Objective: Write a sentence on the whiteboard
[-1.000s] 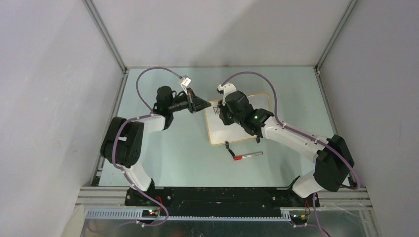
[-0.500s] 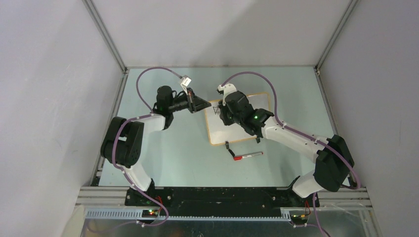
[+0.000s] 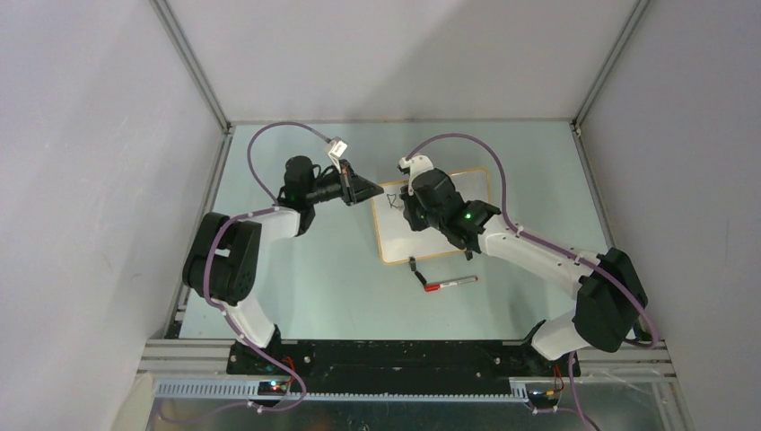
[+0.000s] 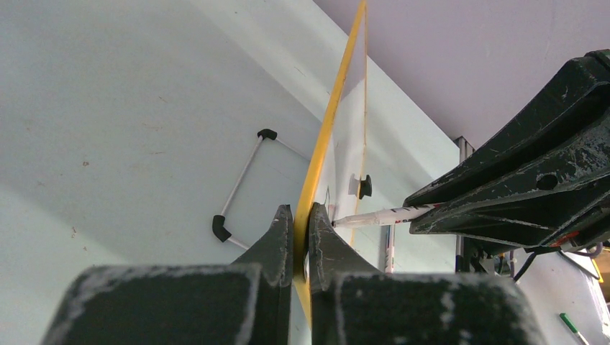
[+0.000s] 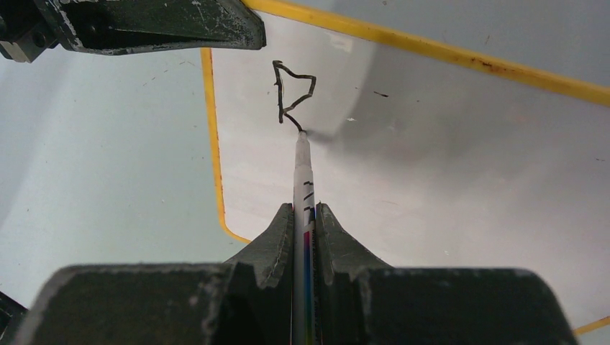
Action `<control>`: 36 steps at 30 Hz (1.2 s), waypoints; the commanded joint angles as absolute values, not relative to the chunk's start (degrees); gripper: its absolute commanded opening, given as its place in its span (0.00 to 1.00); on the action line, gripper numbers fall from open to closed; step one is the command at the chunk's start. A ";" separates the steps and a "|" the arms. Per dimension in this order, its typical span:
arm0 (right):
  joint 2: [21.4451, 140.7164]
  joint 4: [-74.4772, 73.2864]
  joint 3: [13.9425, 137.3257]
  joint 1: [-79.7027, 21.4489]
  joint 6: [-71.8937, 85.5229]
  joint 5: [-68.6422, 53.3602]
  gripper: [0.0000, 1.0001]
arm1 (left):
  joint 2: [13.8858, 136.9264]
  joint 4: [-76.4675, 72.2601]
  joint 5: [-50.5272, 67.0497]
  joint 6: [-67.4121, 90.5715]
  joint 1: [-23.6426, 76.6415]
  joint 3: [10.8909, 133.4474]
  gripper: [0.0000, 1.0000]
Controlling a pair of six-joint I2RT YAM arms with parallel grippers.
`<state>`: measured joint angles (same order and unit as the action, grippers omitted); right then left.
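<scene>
The whiteboard [image 3: 422,241] is held up over the table, white with an orange frame [image 5: 214,144]. My left gripper [image 3: 370,190] is shut on its left edge [image 4: 316,172]. My right gripper [image 3: 406,205] is shut on a white marker [image 5: 303,187]. The marker's tip touches the board near its top left corner, at the end of a black partial letter [image 5: 291,93]; the marker also shows in the left wrist view [image 4: 378,215]. Of the sentence only this first stroke shows, a triangular loop with a short leg.
A red-capped marker [image 3: 449,284] lies on the table just below the whiteboard. A black clip foot [image 3: 414,266] sits at the board's lower edge. A thin wire stand with black ends [image 4: 241,183] lies beside the board. Grey walls enclose the table.
My right gripper has shifted slightly right and down over the board with the marker, extending the black stroke. The left arm has not moved.
</scene>
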<state>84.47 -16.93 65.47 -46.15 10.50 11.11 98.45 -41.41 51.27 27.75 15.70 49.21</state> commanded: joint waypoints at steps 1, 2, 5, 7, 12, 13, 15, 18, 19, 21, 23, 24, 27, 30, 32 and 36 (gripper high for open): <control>83.14 -16.96 64.88 -45.30 10.63 13.17 0.00 | 98.28 -36.57 46.97 21.71 16.82 49.80 0.06; 82.86 -16.83 64.92 -45.33 10.63 13.00 0.00 | 98.32 -36.57 46.95 21.66 16.86 49.82 0.05; 81.45 -15.98 64.55 -45.35 10.64 11.78 0.00 | 98.29 -36.37 46.92 21.56 16.80 49.83 0.05; 79.42 -14.20 63.24 -45.36 10.25 11.06 0.00 | 98.14 -36.20 46.93 21.49 16.82 49.83 0.05; 74.38 -10.76 61.24 -45.09 9.38 10.38 0.00 | 97.84 -35.95 46.70 21.23 16.79 49.62 0.05; 73.70 -10.43 61.23 -45.09 9.31 10.38 0.00 | 97.83 -35.99 46.68 21.21 16.81 49.69 0.06; 72.94 -9.38 61.22 -45.01 8.72 10.60 0.00 | 97.97 -36.03 46.68 21.33 16.80 49.75 0.06; 72.53 -7.40 61.49 -44.67 8.23 11.50 0.00 | 98.10 -36.08 46.62 21.34 16.89 49.83 0.06; 72.49 -7.08 61.55 -44.53 8.30 11.59 0.00 | 98.09 -36.06 46.56 21.35 16.99 49.79 0.06; 72.80 -6.30 61.68 -43.79 8.47 11.61 0.00 | 98.00 -36.07 46.49 21.25 17.09 49.77 0.06; 73.37 -5.83 61.64 -43.30 8.59 11.76 0.00 | 97.93 -36.04 46.36 21.12 17.06 49.68 0.06; 73.69 -5.76 61.66 -43.10 8.60 11.73 0.00 | 97.92 -36.04 46.29 21.11 17.12 49.67 0.06; 74.53 -6.51 61.63 -42.29 9.01 10.64 0.00 | 97.91 -36.04 46.20 20.98 17.13 49.64 0.06; 74.85 -7.51 61.60 -41.72 9.41 9.92 0.00 | 98.00 -36.04 46.16 21.00 17.18 49.64 0.06; 74.76 -7.97 61.52 -41.59 9.43 10.16 0.00 | 98.11 -36.04 46.16 21.01 17.23 49.65 0.06; 74.08 -6.96 59.99 -41.50 9.49 10.25 0.00 | 98.09 -35.86 46.00 21.00 17.55 49.76 0.06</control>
